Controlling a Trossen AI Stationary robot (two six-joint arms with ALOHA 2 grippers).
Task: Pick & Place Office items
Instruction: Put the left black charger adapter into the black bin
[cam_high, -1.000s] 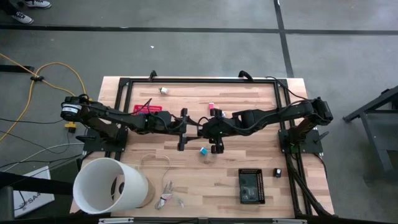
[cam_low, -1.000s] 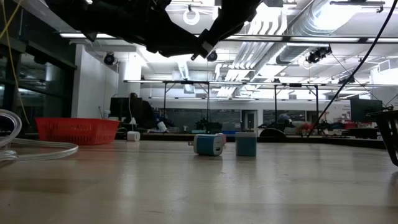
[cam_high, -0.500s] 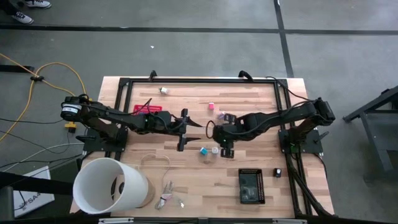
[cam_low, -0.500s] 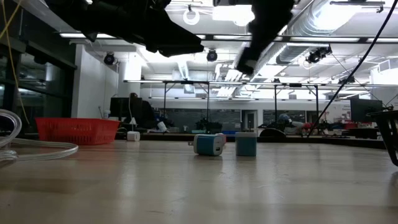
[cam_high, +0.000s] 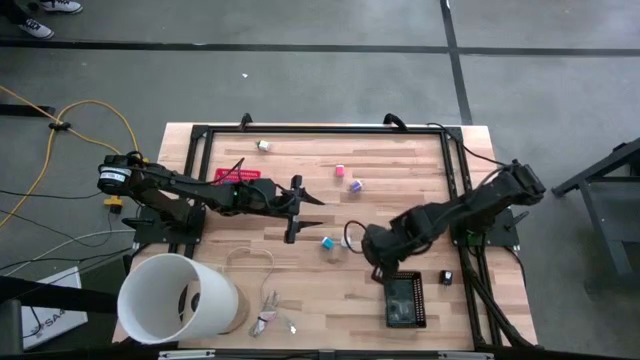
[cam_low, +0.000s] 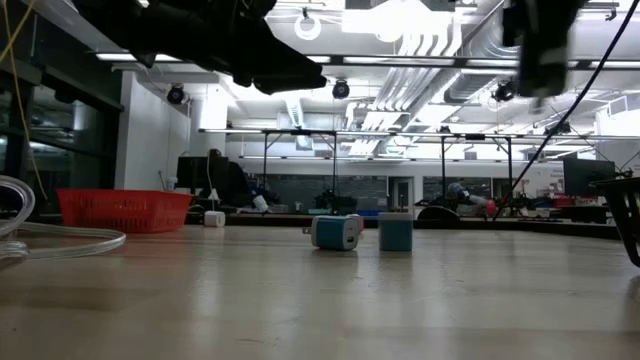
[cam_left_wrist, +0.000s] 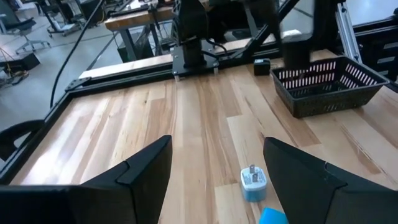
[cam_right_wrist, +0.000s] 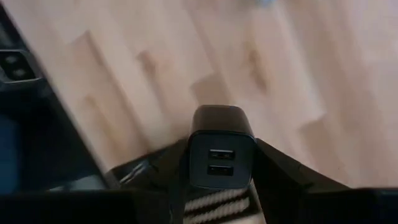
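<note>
The right gripper clamps a black charger above the black basket near the table's front right corner. The left gripper waits wide open mid-table. Risk: premature release drops the charger outside the basket.

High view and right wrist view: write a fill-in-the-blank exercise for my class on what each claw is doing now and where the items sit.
1. The right claw is shut on a ____ charger block with two ports.
2. In the high view, that claw is beside the black ____.
3. The left claw is ____ and holds nothing.
4. The big white tub lies on the table's ____ side.

Missing words: black; basket; open; left
</note>
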